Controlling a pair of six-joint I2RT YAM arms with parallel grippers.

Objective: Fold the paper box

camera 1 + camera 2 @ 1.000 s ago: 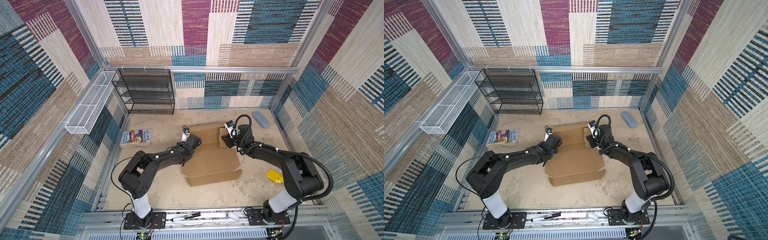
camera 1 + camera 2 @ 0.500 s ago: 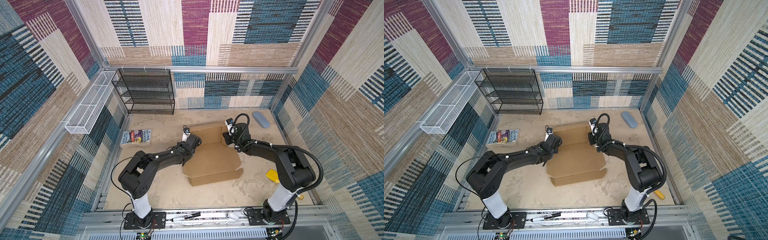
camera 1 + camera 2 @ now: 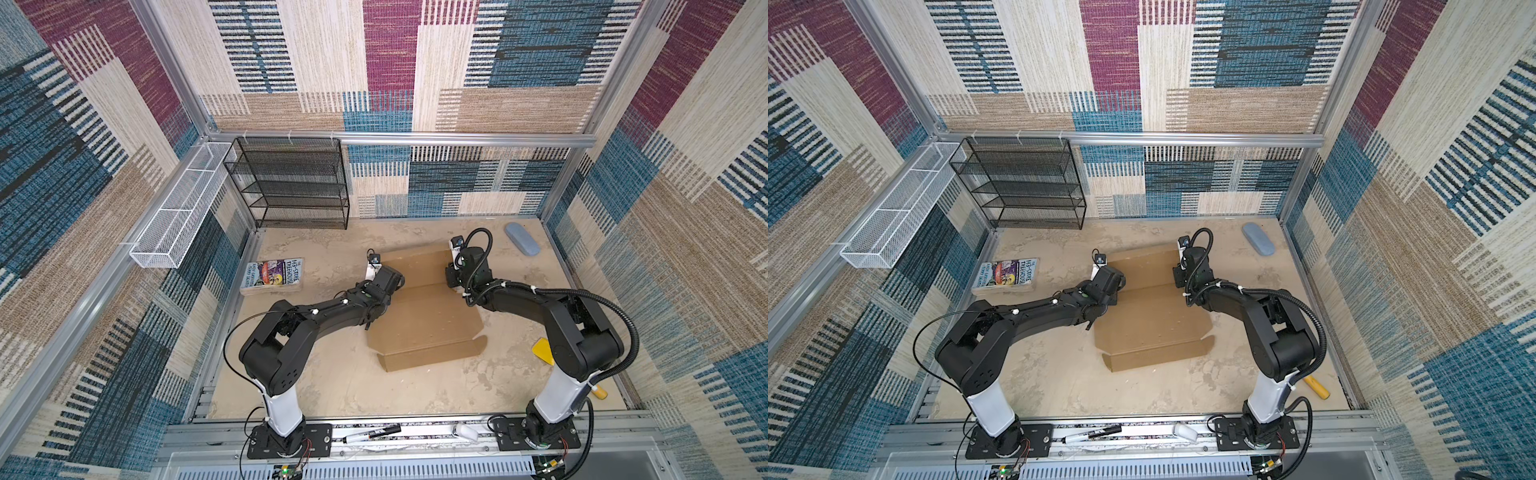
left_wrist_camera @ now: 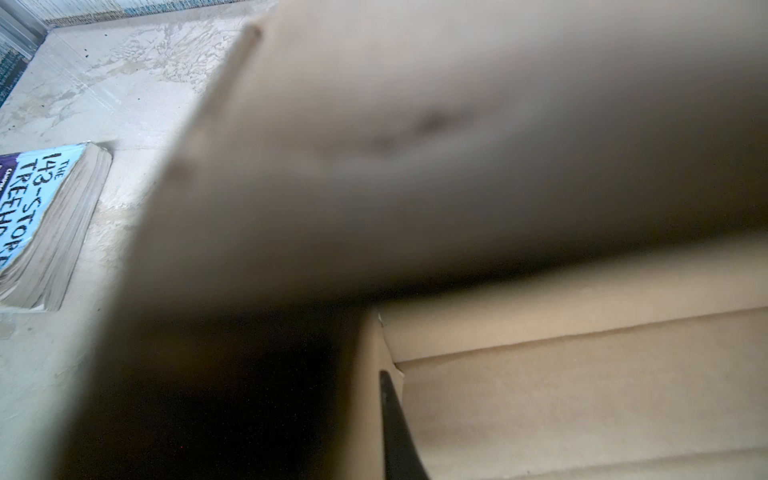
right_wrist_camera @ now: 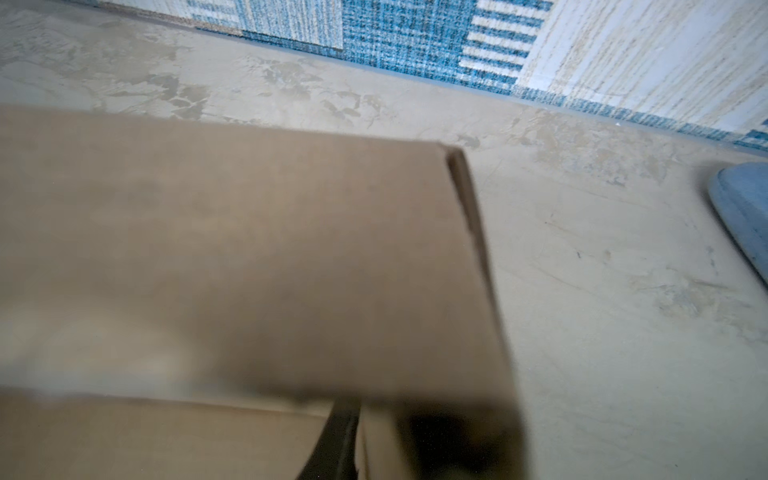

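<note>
Paper box: the paper box (image 3: pixel 424 316) is lying near the middle of the table (image 3: pixel 332 386). Its far panel is standing raised between the two arms, and the near strip is creased up.
Just changed: the right gripper (image 3: pixel 453 279) has been shifting in against the right edge of that raised panel over the last second, and its jaws have been narrowing. The small side flap that was jutting out at that corner is no longer showing.
Right grip: one finger (image 5: pixel 336 436) is lying against the cardboard in the right wrist view. I cannot tell whether the pinch is complete.
Left grip: the left gripper (image 3: pixel 395 279) is staying put at the panel's left edge with its jaws pressed together. One finger (image 4: pixel 395 419) is sitting beside the cardboard, but the pinch itself is hidden.
Meaning: both edges of the panel are probably coming under control, so it could next be swung over the base.
Around: a book (image 3: pixel 272 274) is lying left of the box, well apart. A blue case (image 3: pixel 522 239) is lying by the far right corner, and a yellow tool (image 3: pixel 543 351) is lying under the right arm.
In the way: nothing is lying on the base. The book and the case seem clear of the fold.
</note>
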